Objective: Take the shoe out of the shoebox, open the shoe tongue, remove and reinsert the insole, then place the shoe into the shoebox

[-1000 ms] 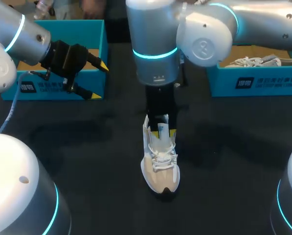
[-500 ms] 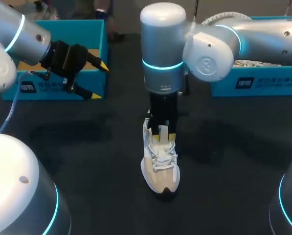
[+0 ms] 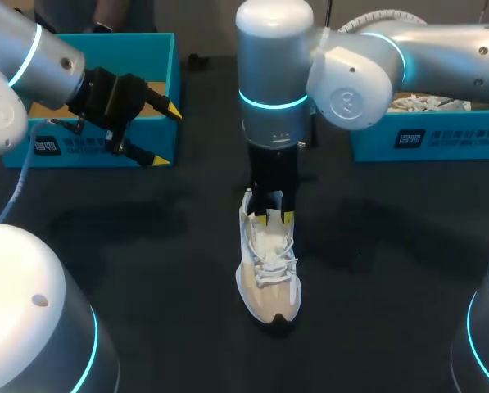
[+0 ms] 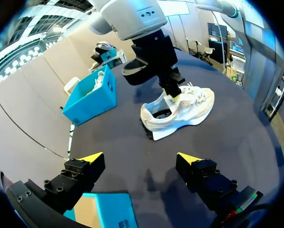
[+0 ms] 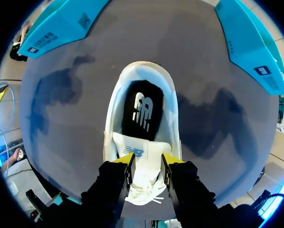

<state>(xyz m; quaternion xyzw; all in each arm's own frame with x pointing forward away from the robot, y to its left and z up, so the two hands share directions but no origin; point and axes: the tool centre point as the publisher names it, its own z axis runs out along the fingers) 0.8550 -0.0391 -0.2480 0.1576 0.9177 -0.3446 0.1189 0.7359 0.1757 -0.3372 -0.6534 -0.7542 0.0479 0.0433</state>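
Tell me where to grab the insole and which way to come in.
Probably its heel end: the black insole lies bare only there, inside the open collar of the shoe, which faces up, so come straight down from above. Farther forward the tongue, held in the right gripper, covers it.

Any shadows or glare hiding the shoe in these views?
Head view: the shoe is well lit; the right arm covers part of its heel end and throws a shadow on the table beside it; bright spots sit on the arm shells, not the shoe. Left wrist view: shoe clear, dark only inside its opening. Right wrist view: arm shadows fall either side of it; the right tool hides part of the laces.
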